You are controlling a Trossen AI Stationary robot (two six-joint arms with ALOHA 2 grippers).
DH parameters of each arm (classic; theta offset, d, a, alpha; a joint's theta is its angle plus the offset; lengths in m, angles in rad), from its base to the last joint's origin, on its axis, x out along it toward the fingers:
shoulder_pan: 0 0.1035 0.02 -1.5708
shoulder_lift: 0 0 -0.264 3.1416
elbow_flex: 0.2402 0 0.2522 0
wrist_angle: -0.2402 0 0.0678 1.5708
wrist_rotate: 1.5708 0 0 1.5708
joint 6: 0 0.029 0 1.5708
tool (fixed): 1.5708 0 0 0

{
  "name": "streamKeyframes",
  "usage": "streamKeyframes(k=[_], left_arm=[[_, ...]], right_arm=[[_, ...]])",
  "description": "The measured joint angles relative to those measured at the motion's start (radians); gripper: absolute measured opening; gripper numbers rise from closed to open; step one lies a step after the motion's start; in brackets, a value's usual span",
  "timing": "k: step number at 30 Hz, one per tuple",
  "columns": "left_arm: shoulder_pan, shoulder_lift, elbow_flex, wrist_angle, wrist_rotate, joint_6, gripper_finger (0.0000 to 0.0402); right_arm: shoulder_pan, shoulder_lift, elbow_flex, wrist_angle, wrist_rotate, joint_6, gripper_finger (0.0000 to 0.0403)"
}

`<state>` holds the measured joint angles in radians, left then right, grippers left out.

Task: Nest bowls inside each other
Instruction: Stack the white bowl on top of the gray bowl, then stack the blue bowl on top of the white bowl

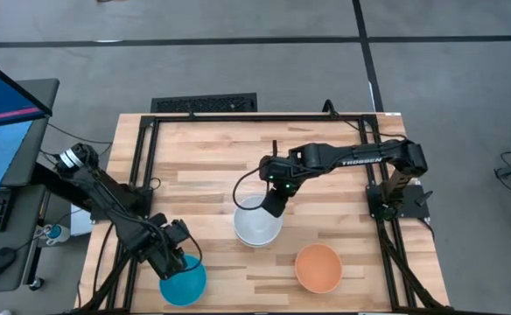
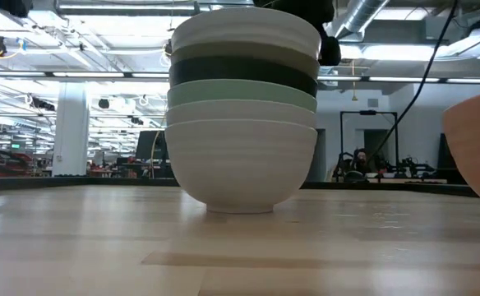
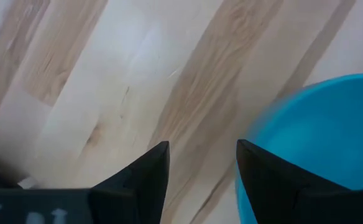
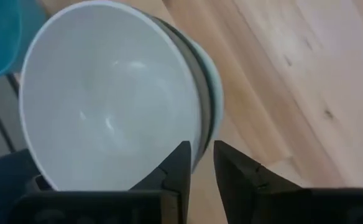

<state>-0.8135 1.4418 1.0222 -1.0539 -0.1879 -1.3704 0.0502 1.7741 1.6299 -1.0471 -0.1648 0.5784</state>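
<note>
A stack of nested bowls stands mid-table on its white bottom bowl. Above that come another white, a mint green, a black and a grey-beige bowl, with a white bowl on top. My right gripper is slightly open at the top bowl's far-right rim. The turquoise bowl sits near the table's near-left corner. My left gripper hovers open at its left rim, one finger over the edge; whether it touches, I cannot tell. The orange bowl rests near-right. My right gripper straddles the top white bowl's rim on its far-right side, one finger inside the bowl and one outside. The fingers slant down from above and from the far right. The bowl sits nested in the stack, roughly level.
A black metal frame borders the table on the left, far and right sides. Bare wood lies between the stack and the turquoise bowl and along the far half. The orange bowl's side shows at the right of the low view.
</note>
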Motion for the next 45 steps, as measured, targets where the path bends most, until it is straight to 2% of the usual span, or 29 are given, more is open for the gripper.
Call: streamKeyframes(k=[7, 11, 16, 19, 31, 35, 40, 45], left_arm=[[0.0, 0.0, -0.051, 0.036, 0.027, -0.021, 0.018], [-0.004, 0.0, -0.059, 0.039, 0.058, -0.022, 0.018], [-0.034, -0.005, -0.046, 0.163, 0.109, 0.028, 0.018], [-0.056, -0.011, -0.015, 0.183, 0.112, 0.046, 0.018], [-0.076, -0.052, 0.018, 0.193, 0.124, 0.032, 0.018], [-0.087, -0.069, 0.025, 0.257, 0.122, 0.023, 0.018], [-0.097, -0.044, 0.015, 0.281, 0.129, 0.016, 0.0185], [-0.097, -0.007, 0.014, 0.275, 0.129, 0.023, 0.0207]], right_arm=[[-0.005, -0.026, 0.0, -0.113, 0.11, -0.004, 0.0093], [-0.027, -0.061, -0.001, -0.136, 0.115, -0.009, 0.0093], [-0.068, -0.12, 0.0, -0.106, 0.115, -0.015, 0.0093], [-0.096, -0.142, 0.0, -0.108, 0.118, -0.03, 0.0093], [-0.161, -0.12, 0.0, -0.086, 0.116, -0.082, 0.0093], [-0.164, -0.12, 0.0, -0.089, 0.113, -0.135, 0.0093], [-0.163, -0.117, 0.0, -0.096, 0.114, -0.168, 0.0093], [-0.174, -0.117, 0.0, -0.101, 0.114, -0.171, 0.0093]])
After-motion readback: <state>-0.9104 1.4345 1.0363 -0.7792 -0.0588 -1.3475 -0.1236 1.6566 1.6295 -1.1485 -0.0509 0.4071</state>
